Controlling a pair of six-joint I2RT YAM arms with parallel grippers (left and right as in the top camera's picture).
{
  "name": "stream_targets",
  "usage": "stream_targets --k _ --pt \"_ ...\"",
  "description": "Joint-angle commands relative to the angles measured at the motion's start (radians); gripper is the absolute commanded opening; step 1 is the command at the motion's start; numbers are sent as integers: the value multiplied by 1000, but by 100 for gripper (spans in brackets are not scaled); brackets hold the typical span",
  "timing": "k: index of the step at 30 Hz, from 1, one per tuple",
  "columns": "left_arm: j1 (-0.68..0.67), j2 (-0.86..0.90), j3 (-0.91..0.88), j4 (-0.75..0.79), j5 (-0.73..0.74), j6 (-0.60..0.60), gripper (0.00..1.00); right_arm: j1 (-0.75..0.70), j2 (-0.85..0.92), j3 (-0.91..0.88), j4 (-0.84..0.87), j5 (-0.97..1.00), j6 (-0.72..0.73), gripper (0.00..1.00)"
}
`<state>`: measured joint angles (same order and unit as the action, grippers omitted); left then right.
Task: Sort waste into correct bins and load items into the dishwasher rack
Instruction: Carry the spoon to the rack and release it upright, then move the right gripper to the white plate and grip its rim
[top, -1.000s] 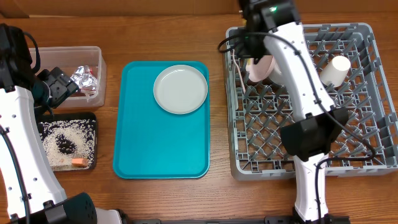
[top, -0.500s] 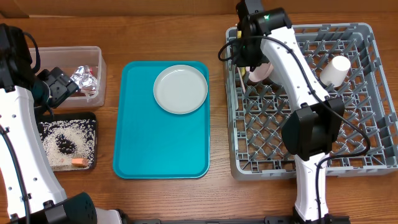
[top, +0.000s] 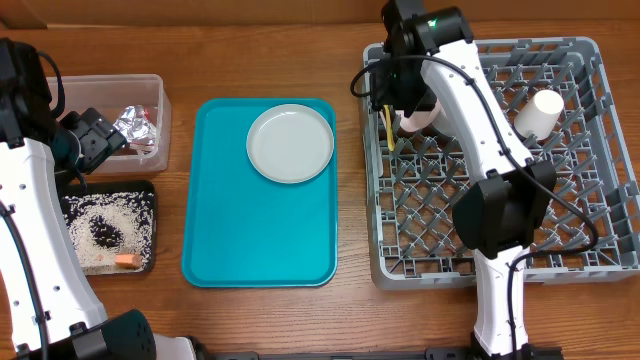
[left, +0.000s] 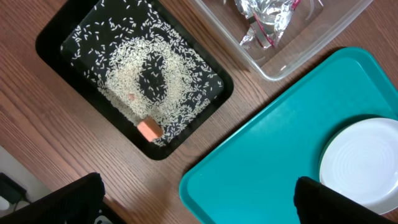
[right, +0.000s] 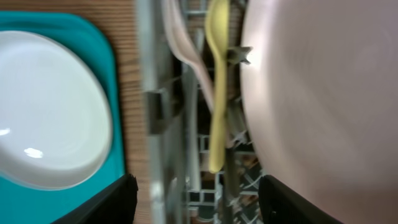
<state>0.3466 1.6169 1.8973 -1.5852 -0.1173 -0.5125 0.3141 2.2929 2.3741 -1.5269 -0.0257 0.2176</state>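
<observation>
My right gripper (right: 199, 202) hangs open over the far left corner of the dishwasher rack (top: 560, 250), with nothing between its fingers. Just beyond the fingertips a yellow spoon (right: 217, 93) lies in the rack beside a pale piece of cutlery (right: 189, 56). A pale pink plate (right: 323, 106) stands on edge to their right. The spoon (top: 389, 128) also shows from above, with a white cup (top: 537, 112) farther right. A white plate (top: 290, 143) rests on the teal tray (top: 260, 230). My left gripper (left: 196, 199) is open and empty to the left of that tray.
A clear tub (top: 155, 95) at the far left holds a foil ball (top: 135, 125). In front of it a black tray (left: 50, 37) holds rice grains (left: 143, 68) and an orange cube (left: 149, 129). Bare wood lies between tray and rack.
The right gripper has opened. The yellow spoon now lies in the rack's far left corner, where none showed a second ago. The left arm has not moved.
</observation>
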Motion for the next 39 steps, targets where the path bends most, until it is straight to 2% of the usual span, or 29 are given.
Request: stream_targets --k 1,6,7,8,11,15,19,23,25,27,30,39 --pt "0 -2 -5 1 -13 19 100 55 -101 58 -6 -84 42 66" --pt "0 -2 -5 1 -13 19 100 162 -143 58 -8 -72 196 68" --pt "0 -2 -5 1 -13 19 100 187 -143 57 -6 -63 227 75" --pt "0 -2 -5 1 -13 19 100 216 -141 52 -1 -40 257 100" --pt "0 -2 -5 1 -13 19 100 290 -138 23 51 48 313 100" --pt "0 -2 -5 1 -13 19 100 359 -138 -8 153 58 392 100" --pt "0 -2 -5 1 -13 19 100 375 -138 -11 184 -6 411 100" --pt "0 -2 -5 1 -13 19 100 374 -138 -21 182 15 429 100" --pt "0 -2 -5 1 -13 19 100 374 -138 -44 154 81 563 100" --pt "0 -2 -5 1 -13 19 100 374 -138 -92 108 146 764 100" --pt "0 -2 -5 1 -13 19 100 376 -138 -184 126 146 877 100" --pt "0 -2 -5 1 -13 19 100 419 -137 -431 349 124 938 96"
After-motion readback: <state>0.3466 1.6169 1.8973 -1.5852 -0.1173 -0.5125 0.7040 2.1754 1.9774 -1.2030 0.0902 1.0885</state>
